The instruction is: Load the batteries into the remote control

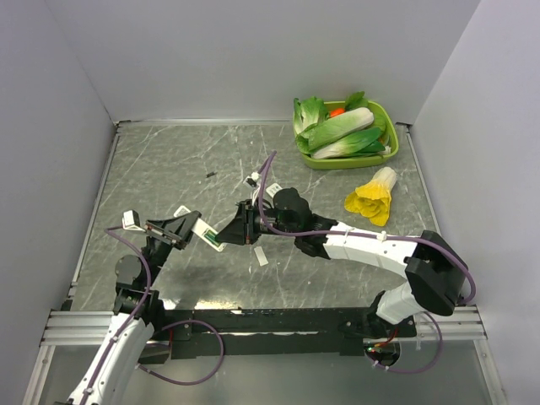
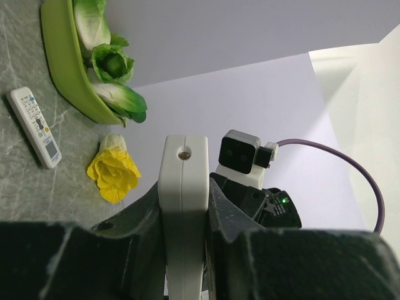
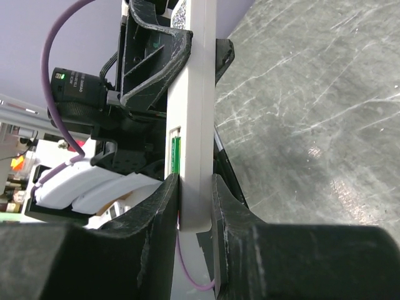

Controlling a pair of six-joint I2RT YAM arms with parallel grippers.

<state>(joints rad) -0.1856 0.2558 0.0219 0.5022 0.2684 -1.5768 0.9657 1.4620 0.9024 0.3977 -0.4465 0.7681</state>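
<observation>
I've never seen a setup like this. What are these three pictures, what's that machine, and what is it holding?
You are looking at two robot arms bolted to the near edge of a grey table. One picture is from a camera overhead; the other two come from small cameras mounted on each arm's wrist, so you see that arm's own fingers up close.

Between them the arms hold a slim white remote control above the table. The left hand is clamped on one end, and the right hand has its fingers on both sides of the other end. A green strip shows in the remote's open side, probably a battery.

Also on the table: a green tray of toy leafy vegetables, a yellow toy vegetable, and a second remote with coloured buttons.
</observation>
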